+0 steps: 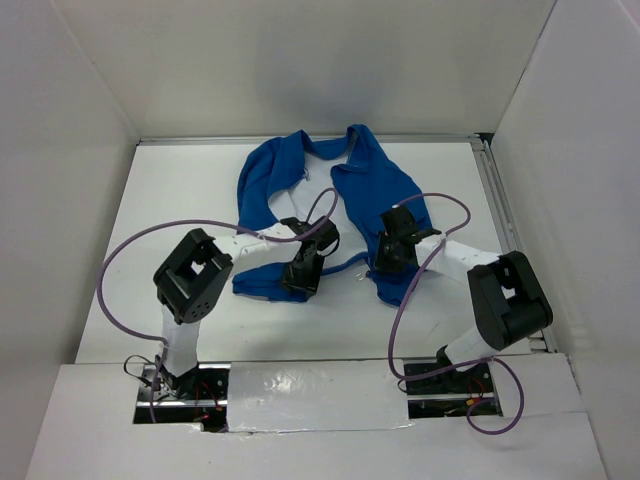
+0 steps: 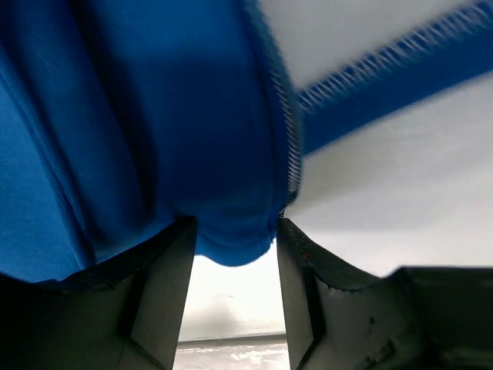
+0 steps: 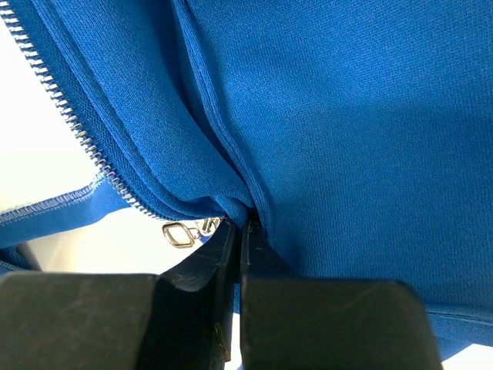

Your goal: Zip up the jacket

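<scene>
– Jacket first: where do we find it?
– We see a royal-blue jacket (image 1: pixel 375 185) lying open on a white table (image 1: pixel 180 200). Its collar is on the far side from the arms and its hem is towards them. Both grippers sit at the hem end, one on each front edge, and the two edges lie apart.
– What is the left gripper doing?
– The left gripper (image 1: pixel 303 272) has its fingers (image 2: pixel 166 293) some way apart. A thick fold of blue cloth bulges between them and touches both, so we judge that it is closing on that fold. The teeth of the zip (image 2: pixel 291 146) run along the fold, beside the finger on the right of its own view.
– And the right one?
– The right gripper (image 1: pixel 392 252) is closed almost to nothing, nipping a thin ridge of cloth at its tips. More zip teeth run up and away to the left of those tips. The silver zip pull (image 3: pixel 181 233) hangs just to their left, outside the grip.
– Why hold it that way?
– We take it that the right gripper pins the bottom of one front edge while the left is closing on the other. That would let the two halves of the zip be brought together and joined there, a step not yet done.
– Any writing?
– None that we can read. No brand, label or print shows in any view.
</scene>
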`<state>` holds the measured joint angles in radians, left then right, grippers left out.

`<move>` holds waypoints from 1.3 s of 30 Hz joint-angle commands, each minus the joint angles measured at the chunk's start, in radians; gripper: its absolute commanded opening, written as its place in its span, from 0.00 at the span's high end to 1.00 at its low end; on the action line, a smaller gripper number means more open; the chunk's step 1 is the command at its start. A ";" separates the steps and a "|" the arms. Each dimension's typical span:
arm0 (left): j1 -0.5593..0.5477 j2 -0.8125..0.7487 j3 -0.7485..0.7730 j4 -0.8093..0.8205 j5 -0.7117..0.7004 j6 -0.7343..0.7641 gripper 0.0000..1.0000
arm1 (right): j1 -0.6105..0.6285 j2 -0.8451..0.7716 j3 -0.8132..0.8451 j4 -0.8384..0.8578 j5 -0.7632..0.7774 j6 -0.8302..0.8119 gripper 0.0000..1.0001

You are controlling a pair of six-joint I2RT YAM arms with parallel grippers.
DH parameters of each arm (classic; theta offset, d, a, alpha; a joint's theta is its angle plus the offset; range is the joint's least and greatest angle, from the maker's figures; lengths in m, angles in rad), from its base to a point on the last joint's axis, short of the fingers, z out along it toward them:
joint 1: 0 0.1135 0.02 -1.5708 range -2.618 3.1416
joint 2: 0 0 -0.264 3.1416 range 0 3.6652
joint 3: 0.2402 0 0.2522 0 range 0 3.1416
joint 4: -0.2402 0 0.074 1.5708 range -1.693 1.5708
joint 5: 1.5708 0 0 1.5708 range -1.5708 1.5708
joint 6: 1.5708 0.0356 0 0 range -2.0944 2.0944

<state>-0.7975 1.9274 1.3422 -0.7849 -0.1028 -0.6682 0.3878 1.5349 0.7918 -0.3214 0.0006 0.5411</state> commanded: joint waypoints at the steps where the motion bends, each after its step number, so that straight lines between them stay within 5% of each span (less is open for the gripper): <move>1: -0.002 0.056 0.044 -0.091 -0.083 -0.060 0.42 | 0.014 -0.005 -0.032 -0.002 0.004 -0.003 1.00; 6: -0.006 0.085 0.068 -0.119 -0.094 -0.097 0.53 | 0.011 -0.004 -0.034 -0.004 0.004 -0.003 1.00; 16: 0.020 -0.125 0.029 0.010 0.052 -0.013 0.77 | -0.007 0.016 -0.031 -0.015 0.006 0.003 1.00; 20: 0.078 -0.241 -0.038 0.119 0.178 0.039 1.00 | -0.015 0.019 -0.034 -0.013 0.007 0.006 1.00; 39: 0.356 -0.673 -0.089 0.050 0.178 0.015 0.81 | -0.079 0.057 -0.043 -0.021 -0.022 0.031 1.00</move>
<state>-0.4694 1.3056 1.2663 -0.7464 0.0463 -0.6392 0.3202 1.5509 0.7891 -0.3149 -0.0811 0.5797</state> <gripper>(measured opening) 0.276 0.028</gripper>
